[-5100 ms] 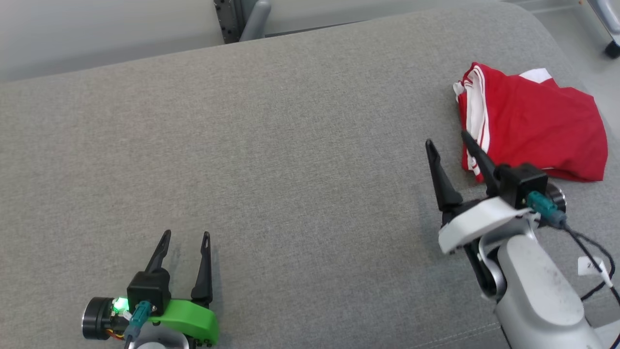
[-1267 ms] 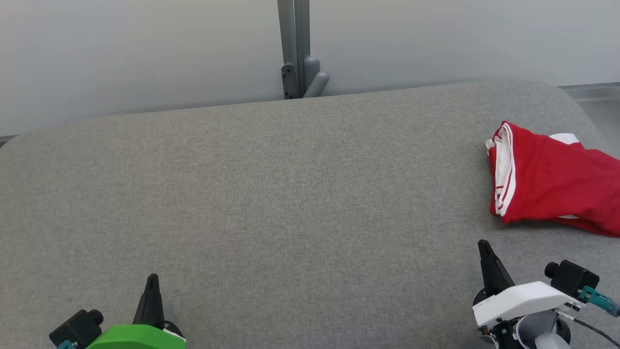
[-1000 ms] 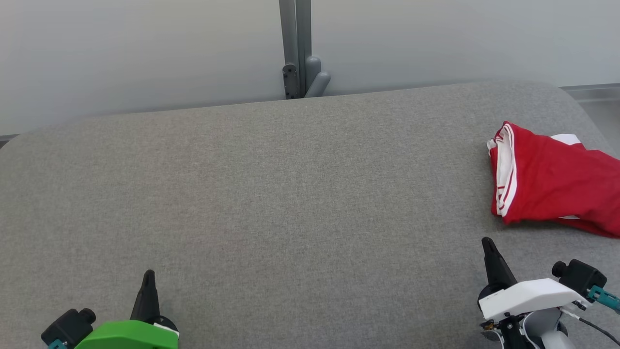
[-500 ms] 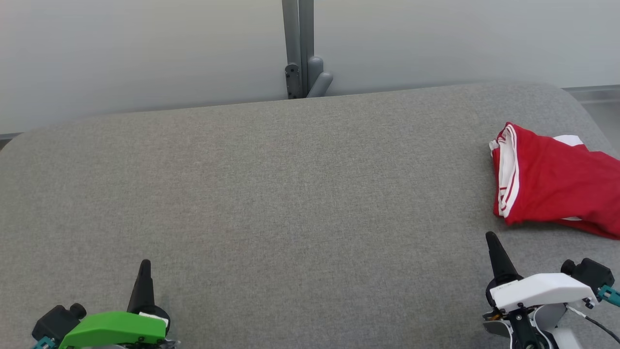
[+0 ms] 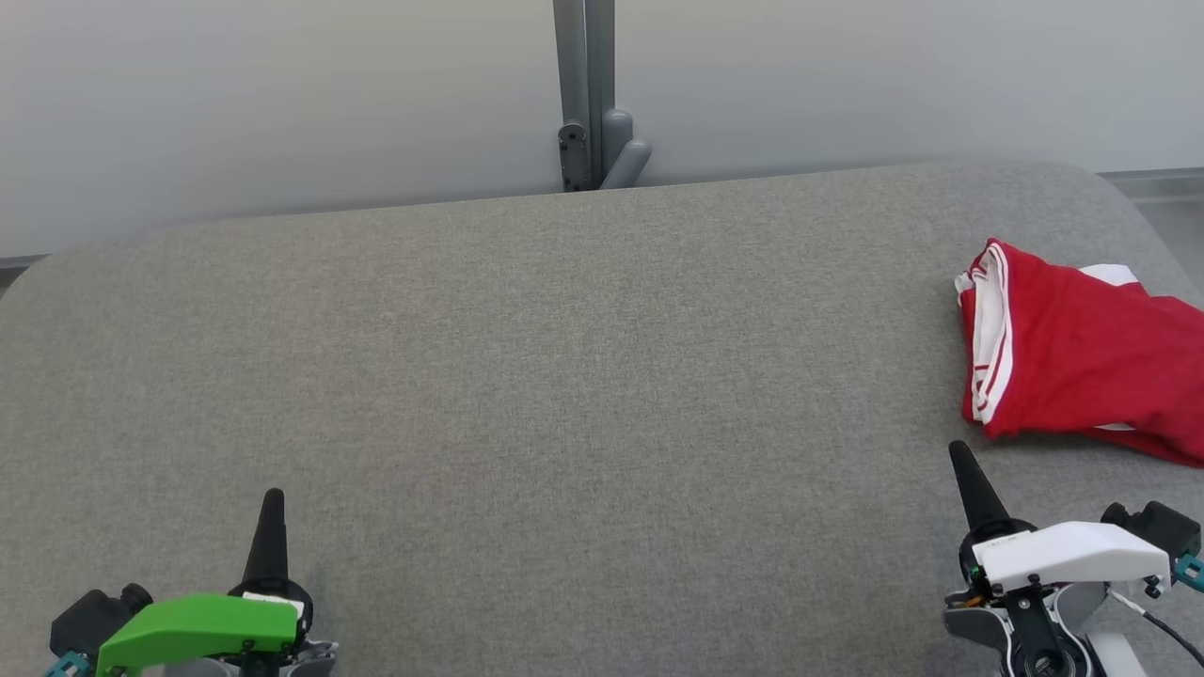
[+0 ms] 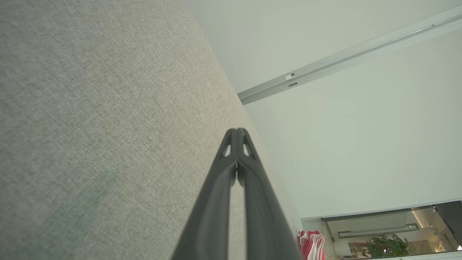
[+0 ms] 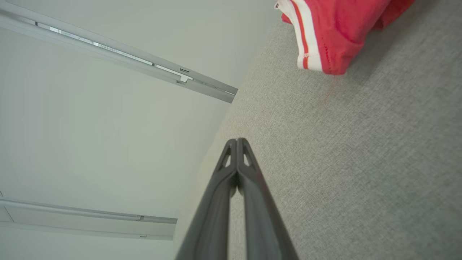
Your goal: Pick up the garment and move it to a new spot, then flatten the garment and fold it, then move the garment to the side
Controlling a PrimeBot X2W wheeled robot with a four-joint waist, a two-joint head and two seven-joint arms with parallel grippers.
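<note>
- Left gripper [image 5: 272,498] and right gripper [image 5: 961,456], both closed and empty, sit parked at the cushion's [image 5: 564,376] near edge.
- Folded garment [image 5: 1082,367] lies at its right edge, seemingly set aside.

We think this is an office or a test room, not a home. We see a big grey cushion [image 5: 564,376] covered in rough cloth, wide and flat like a bench or a sofa seat. Right behind the cushion stands a pale, milky wall [image 5: 282,94] made of smooth panels. A grey metal post [image 5: 585,85] stands between two of the panels. Beyond one edge of the cushion, in the left wrist view, we look into another room with a green plant [image 6: 384,247] and a bright strip lamp [image 6: 417,217]. We cannot tell just what kind of workplace it is.
</note>
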